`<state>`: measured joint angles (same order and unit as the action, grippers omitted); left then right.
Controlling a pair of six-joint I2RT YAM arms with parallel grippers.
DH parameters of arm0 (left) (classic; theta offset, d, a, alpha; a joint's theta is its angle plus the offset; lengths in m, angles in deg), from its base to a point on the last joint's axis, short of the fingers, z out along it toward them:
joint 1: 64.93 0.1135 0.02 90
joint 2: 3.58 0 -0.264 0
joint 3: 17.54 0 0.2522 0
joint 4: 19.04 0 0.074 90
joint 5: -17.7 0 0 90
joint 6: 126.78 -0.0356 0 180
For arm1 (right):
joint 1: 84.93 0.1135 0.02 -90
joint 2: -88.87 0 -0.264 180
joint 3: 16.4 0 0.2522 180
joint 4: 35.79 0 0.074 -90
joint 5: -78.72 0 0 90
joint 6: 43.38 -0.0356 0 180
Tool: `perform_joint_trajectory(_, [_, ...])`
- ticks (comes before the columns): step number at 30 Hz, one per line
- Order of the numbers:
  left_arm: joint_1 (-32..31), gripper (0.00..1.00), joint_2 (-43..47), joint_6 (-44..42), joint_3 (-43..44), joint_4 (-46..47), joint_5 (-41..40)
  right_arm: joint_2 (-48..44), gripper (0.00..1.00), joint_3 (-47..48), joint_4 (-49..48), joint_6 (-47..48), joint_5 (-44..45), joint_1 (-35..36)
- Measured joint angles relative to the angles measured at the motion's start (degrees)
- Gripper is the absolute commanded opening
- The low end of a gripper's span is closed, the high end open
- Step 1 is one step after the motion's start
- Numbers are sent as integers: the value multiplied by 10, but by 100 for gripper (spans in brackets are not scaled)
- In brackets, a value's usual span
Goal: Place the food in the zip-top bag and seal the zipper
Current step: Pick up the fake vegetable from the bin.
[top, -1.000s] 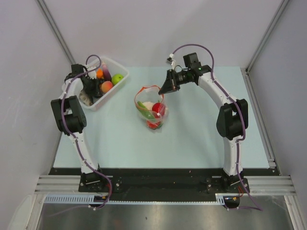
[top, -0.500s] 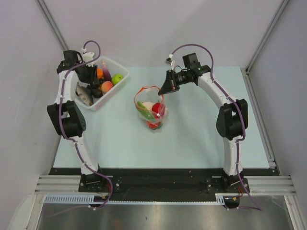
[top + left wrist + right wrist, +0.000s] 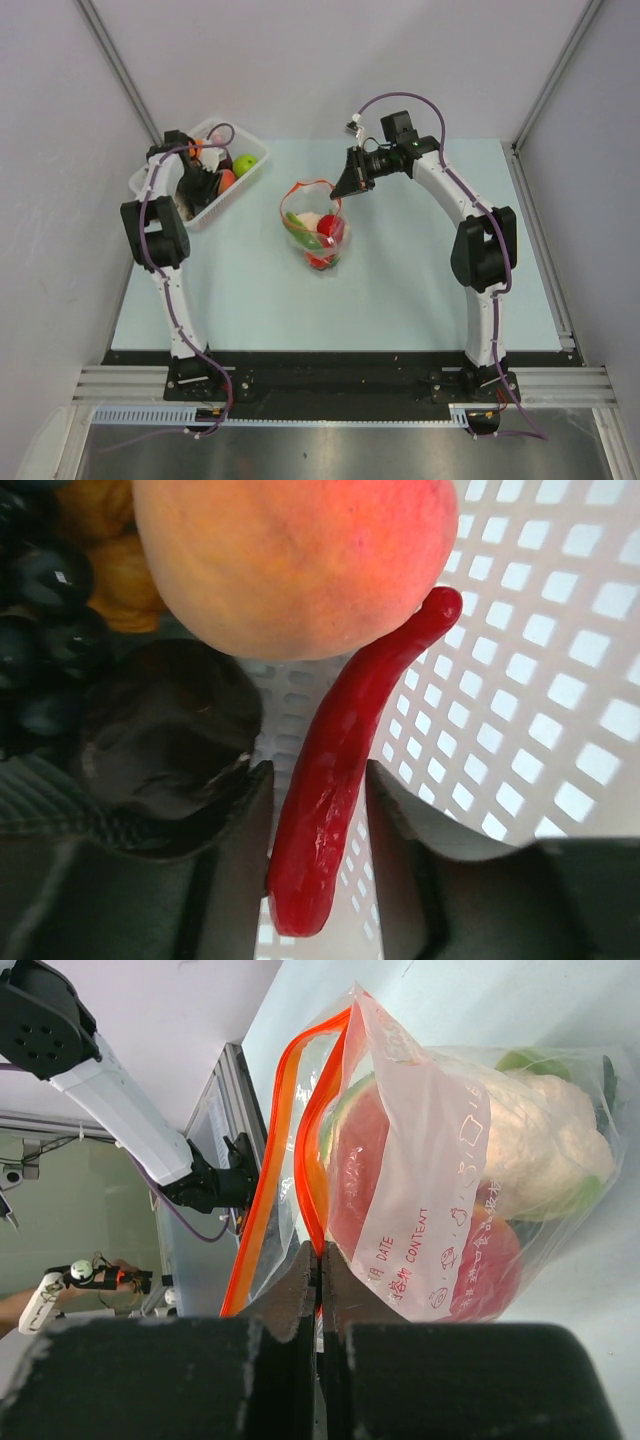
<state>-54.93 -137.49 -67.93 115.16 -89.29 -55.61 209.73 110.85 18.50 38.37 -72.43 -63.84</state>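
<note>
At the centre of the table point(image 3: 400, 290) the bag point(image 3: 315, 235) already holds food point(image 3: 545, 1150), its unsealed zipper point(image 3: 285, 1110) pinched by the clamped right gripper point(image 3: 320, 1265); at ten o'clock the left gripper point(image 3: 315, 780), jaws partly apart, straddles a chili point(image 3: 350, 720) in the basket point(image 3: 540, 630), not yet gripped.

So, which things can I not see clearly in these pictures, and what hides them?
Left wrist view: dark lump beside the left gripper, too dark and close to name; the peach-coloured fruit, cut by the top edge.
Top view: that gripper's fingers in the basket, hidden under its own wrist; food in the bag, overlapping, too small to count.
Right wrist view: the zipper's near end, behind the right gripper.
</note>
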Motion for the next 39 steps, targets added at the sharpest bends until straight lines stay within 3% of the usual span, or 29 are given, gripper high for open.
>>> perform_joint_trajectory(3, [0,51,-9,-9,0,-4,-3,0,0,0,0,0,0,0])
perform_joint_trajectory(9, [-2,43,-29,-19,0,8,-20,7,0,6,4,0,0,-1])
perform_joint_trajectory(13, [-2,21,-28,-21,-1,12,-26,11,0,13,9,0,0,-1])
perform_joint_trajectory(20, [-4,1,12,-33,-52,26,-21,13,0,16,12,0,0,-1])
perform_joint_trajectory(32, [-5,2,150,-26,-13,17,12,13,0,17,16,8,0,-2])
perform_joint_trajectory(36, [-16,5,211,-21,-12,31,107,14,0,17,18,13,-3,-2])
perform_joint_trajectory(39, [-42,3,276,4,-66,99,215,14,0,17,21,18,-8,-2])
